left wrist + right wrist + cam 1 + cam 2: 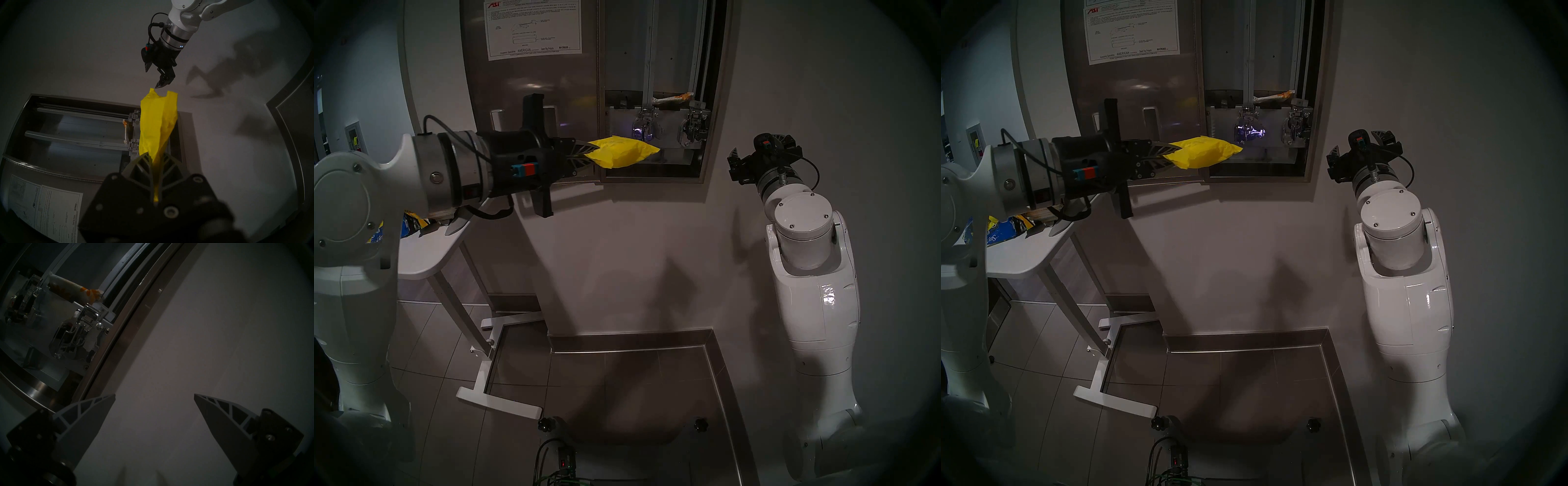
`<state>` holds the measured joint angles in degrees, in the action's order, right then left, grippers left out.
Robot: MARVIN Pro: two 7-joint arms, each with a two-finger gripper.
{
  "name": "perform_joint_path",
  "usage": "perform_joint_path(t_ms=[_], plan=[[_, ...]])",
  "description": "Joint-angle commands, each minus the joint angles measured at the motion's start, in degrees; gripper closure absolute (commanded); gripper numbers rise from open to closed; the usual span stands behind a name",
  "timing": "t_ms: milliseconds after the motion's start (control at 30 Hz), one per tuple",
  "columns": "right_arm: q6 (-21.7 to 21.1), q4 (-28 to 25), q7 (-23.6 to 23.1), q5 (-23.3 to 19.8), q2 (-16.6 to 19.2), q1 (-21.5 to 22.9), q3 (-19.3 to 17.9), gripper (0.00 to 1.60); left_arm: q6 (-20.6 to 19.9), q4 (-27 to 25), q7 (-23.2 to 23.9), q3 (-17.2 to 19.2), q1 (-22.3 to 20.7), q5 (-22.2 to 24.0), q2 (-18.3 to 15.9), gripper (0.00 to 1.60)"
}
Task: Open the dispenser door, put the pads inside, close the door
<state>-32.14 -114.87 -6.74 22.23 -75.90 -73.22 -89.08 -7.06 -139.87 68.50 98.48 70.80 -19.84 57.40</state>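
The dispenser (716, 101) stands open ahead of the left gripper (585, 153), its upper chutes clear. A flower-print pad (673, 98) and two chrome levers (667, 130) block the lower part beyond the jaws.

Left arm (358, 210) reaching in from the left, forearm about level, wrist aimed across toward the right. Left gripper (585, 154) pinched tight, fingers (144, 162) pressed together on a yellow pad (624, 152) that sticks out past the tips. Right arm (812, 271) standing upright at the right side, wrist bent forward. Right gripper (154, 395) spread wide, fingers (88, 414) well apart, nothing between them.
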Motion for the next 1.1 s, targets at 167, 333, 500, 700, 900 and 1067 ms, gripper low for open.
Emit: perform_joint_path(t_ms=[167, 333, 500, 700, 900, 1067], plan=[[0.56, -1.63, 0.3, 0.08, 0.02, 1.5, -0.1, 0.0, -7.42, -0.13, -5.85, -11.38, -6.71, -11.16, 3.03, 1.6], [0.57, -1.65, 0.31, 0.08, 0.02, 1.51, -0.1, 0.0, -12.18, -0.13, -7.65, -15.79, -8.1, -18.17, 4.03, 1.6], [0.59, -1.68, 0.33, 0.09, 0.01, 1.52, -0.1, 0.0, -17.31, -0.13, -9.25, -20.74, -10.35, -25.76, 5.23, 1.6], [0.62, -1.72, 0.35, 0.09, 0.01, 1.53, -0.1, 0.0, -22.7, 2.5, -10.41, -25.98, -13.07, -34.29, 6.56, 1.6], [0.64, -1.75, 0.37, 0.1, 0.0, 1.54, -0.1, 0.0, -27.43, 6.08, -10.72, -30.42, -16.14, -41.39, 8.81, 1.6], [0.65, -1.76, 0.38, 0.1, -0.01, 1.54, -0.1, 0.0, -30.44, 9.54, -10.44, -33.4, -19.97, -45.18, 11.16, 1.6]])
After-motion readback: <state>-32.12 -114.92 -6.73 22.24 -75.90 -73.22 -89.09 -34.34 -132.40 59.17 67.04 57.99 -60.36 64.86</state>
